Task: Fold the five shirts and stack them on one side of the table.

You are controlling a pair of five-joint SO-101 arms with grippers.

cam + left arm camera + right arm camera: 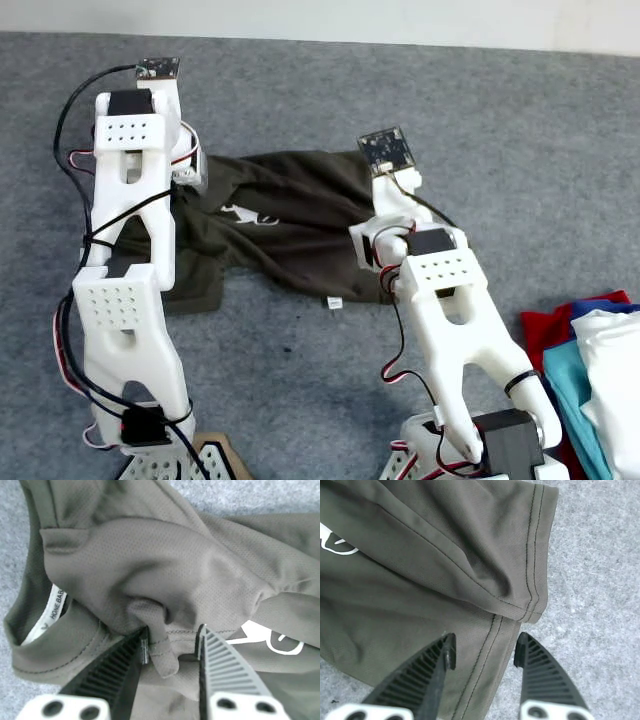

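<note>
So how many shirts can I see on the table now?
5. The olive shirt lies crumpled in the middle; red shirt, blue shirt, teal shirt and white shirt are piled on the robot's right. Others may be hidden underneath.

Between the left jaws, the shirt [210, 575] is a fine mesh knit, matt and soft, bunching into puckers. The jaws themselves are ribbed plastic with a dull finish. Just beside them, a woven label [50, 612] sits in the collar, and on the other side a smooth print [252, 629] lies flat on the cloth. Over at the right jaws, the hem [532, 555] runs between them, double-stitched, thread on matt knit. Beyond it the counter [600, 580] is rough and felt-like, a carpet texture. The arms [125, 300] are matt plastic.
</note>
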